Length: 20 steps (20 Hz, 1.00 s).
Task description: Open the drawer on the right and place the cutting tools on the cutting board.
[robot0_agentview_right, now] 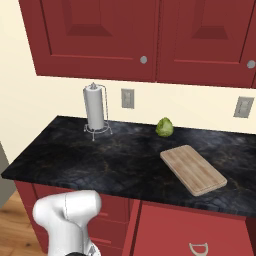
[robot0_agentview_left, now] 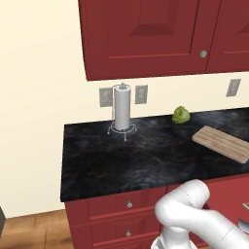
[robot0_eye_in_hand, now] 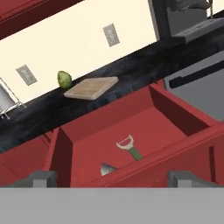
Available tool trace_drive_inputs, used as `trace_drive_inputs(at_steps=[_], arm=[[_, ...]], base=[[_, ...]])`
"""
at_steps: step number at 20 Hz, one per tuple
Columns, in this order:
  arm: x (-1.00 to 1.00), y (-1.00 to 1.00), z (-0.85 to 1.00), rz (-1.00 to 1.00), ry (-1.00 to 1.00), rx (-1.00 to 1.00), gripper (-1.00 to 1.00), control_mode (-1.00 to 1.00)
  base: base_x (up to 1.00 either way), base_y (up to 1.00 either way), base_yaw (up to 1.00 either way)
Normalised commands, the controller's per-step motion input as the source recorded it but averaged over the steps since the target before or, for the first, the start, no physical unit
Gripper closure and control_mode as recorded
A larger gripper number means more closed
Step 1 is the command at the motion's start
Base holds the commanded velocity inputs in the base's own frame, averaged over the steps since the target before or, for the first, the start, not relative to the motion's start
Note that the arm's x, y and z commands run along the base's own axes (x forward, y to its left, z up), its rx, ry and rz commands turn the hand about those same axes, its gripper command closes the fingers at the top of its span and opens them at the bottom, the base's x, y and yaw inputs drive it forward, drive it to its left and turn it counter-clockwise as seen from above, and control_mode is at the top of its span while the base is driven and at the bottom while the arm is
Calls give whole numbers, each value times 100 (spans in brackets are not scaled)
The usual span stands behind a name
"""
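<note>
The end effector (robot0_eye_in_hand: pixel 112 178) is open wide. Its two dark tips stick up at the bottom of the hand view, far apart from each other, and nothing is between them.

The drawer (robot0_eye_in_hand: pixel 175 114) is pulled out. It is a red box with red sides, and it sits just past the tips, a bit farther off. Inside it lie the cutting tools. One is a peeler with a green handle (robot0_eye_in_hand: pixel 130 147) and a pale looped top. It lies on the drawer floor, close to the near wall, in line with the gap between the two tips and a little to the right of the middle. A small grey metal piece (robot0_eye_in_hand: pixel 106 169) pokes up by the near wall of the drawer, to the left of the peeler and closer to the end effector. The tips do not touch either tool.

The cutting board (robot0_agentview_right: pixel 193 169) lies flat on the black table (robot0_agentview_right: pixel 100 160), above the drawer and farther away than the tools. It has nothing on it. A round green vegetable (robot0_agentview_right: pixel 164 127) sits behind the board, near the wall. A paper towel roll (robot0_agentview_right: pixel 94 108) stands upright on its wire stand far to the left on the table, well apart from the board.
</note>
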Motion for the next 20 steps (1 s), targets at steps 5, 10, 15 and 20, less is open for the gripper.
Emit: trace_drive_inputs(at_steps=[5,10,15,20], arm=[[53,6,64,-4,26,0,-100,-100],[39,22,31,-3,26,-7,-100,-100],[8,88,-47,-5,10,-48,-100,-100],[38,100,-61,-6,14,-53,-100,-100]], base=[[0,0,0],[0,0,0],[0,0,0],[0,0,0]])
